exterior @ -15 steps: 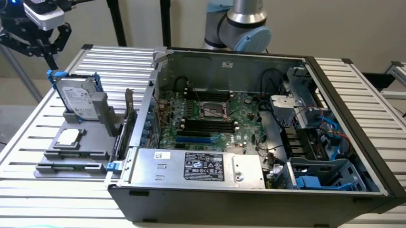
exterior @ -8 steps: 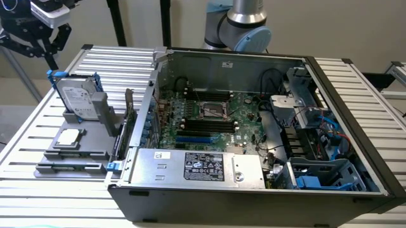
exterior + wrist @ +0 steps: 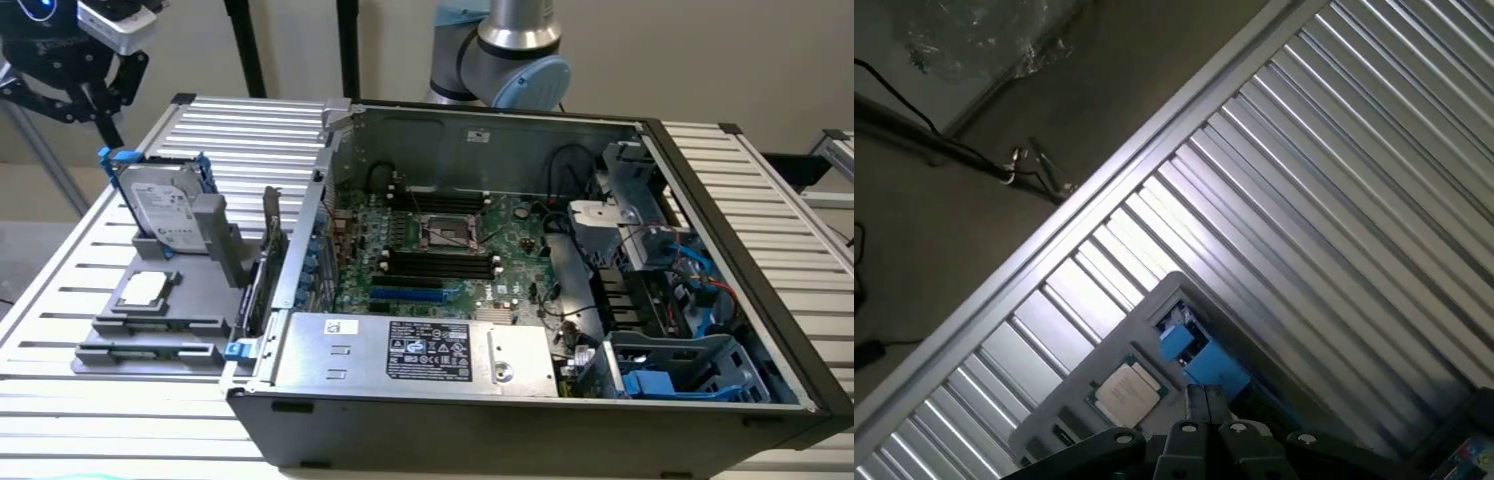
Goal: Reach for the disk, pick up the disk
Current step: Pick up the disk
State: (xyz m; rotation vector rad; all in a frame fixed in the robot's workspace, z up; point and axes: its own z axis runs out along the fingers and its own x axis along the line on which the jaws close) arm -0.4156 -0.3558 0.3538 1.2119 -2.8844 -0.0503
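Your gripper (image 3: pixel 1206 405) has its jaws closed tight on nothing, hanging above the disk (image 3: pixel 163 208), apart. Disk stands tilted in the grey rack (image 3: pixel 174 322) near the desk's (image 3: pixel 80 420) far corner, exterior view's left.

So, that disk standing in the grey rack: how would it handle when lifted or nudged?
Probably rigid: the disk looks like a metal slab in a blue carrier, so no flex. Likely heavy for its size. It stands on edge, leaning in the grey rack, so a sideways nudge might tip it.
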